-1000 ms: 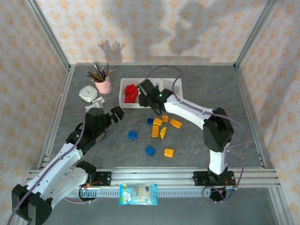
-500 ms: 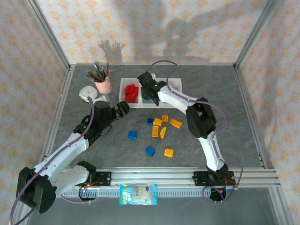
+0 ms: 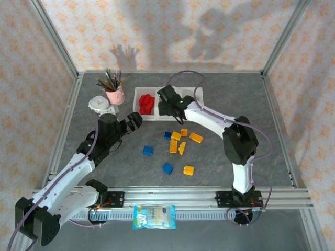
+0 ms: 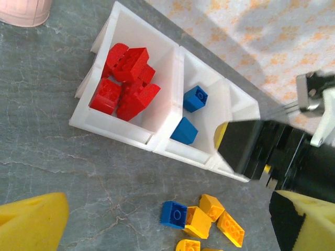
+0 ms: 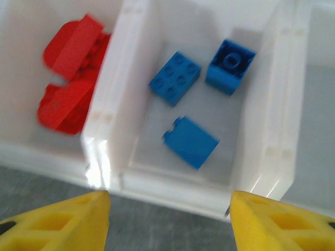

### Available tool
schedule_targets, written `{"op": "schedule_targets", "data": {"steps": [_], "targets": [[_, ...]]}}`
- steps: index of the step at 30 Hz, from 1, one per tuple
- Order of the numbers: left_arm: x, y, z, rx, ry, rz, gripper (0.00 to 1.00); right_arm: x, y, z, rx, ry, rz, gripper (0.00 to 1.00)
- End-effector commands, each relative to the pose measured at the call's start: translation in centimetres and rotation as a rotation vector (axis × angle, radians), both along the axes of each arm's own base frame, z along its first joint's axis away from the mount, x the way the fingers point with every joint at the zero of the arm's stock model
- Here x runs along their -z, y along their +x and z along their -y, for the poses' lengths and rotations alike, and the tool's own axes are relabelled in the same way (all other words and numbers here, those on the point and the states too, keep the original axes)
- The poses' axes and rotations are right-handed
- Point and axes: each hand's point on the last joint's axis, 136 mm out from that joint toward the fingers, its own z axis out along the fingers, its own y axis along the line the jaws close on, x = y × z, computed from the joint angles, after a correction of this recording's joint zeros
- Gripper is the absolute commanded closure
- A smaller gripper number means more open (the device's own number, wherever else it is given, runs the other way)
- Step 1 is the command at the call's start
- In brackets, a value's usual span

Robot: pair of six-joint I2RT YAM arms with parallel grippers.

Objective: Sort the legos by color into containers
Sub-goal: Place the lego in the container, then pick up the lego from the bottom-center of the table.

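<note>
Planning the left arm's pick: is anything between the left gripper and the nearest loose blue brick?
No. The top view shows bare table between the left gripper and that blue brick.

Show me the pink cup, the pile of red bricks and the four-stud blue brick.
pink cup (image 3: 116, 97), top external view, on its side wall.
pile of red bricks (image 4: 128, 78), left wrist view, at its middle.
four-stud blue brick (image 5: 175, 78), right wrist view, on its studded top face.

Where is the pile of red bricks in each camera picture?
Top external: red bricks, upper centre, left compartment of the containers.
Left wrist: red bricks, upper left.
Right wrist: red bricks, upper left, blurred.
Shared landmark: the white containers; wrist views also show blue bricks next door.
</note>
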Motion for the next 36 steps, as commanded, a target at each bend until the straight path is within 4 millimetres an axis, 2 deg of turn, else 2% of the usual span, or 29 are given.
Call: {"op": "schedule_targets", "data": {"steps": [1, 3, 9, 15, 19, 26, 36], "targets": [[1.0, -1.4, -1.5, -0.046, 0.033, -0.032, 0.01, 0.1, -3.4, -1.4, -0.032, 0.022, -0.039, 0.37], [1.1, -2.1, -2.1, -0.062, 0.036, -0.037, 0.01, 0.5, -5.5, -2.5, -0.048, 0.031, -0.063, 0.35], [2.0, -4.1, -3.8, -0.124, 0.043, -0.062, 0.01, 1.9, -9.8, -5.3, -0.037, 0.062, -0.104, 0.28], [2.2, -5.6, -5.2, -0.176, 0.041, -0.062, 0.01, 4.3, -13.1, -7.0, -0.002, 0.065, -0.148, 0.17], [1.9, -6.3, -6.0, -0.204, 0.050, -0.057, 0.01, 5.6, -14.6, -7.6, 0.020, 0.070, -0.169, 0.11], [1.6, -7.0, -7.0, -0.249, 0.047, -0.044, 0.01, 8.2, -15.8, -9.0, 0.029, 0.061, -0.194, 0.12], [2.0, -7.2, -7.1, -0.254, 0.045, -0.052, 0.01, 10.5, -15.5, -10.4, 0.004, 0.034, -0.193, 0.29]]}}
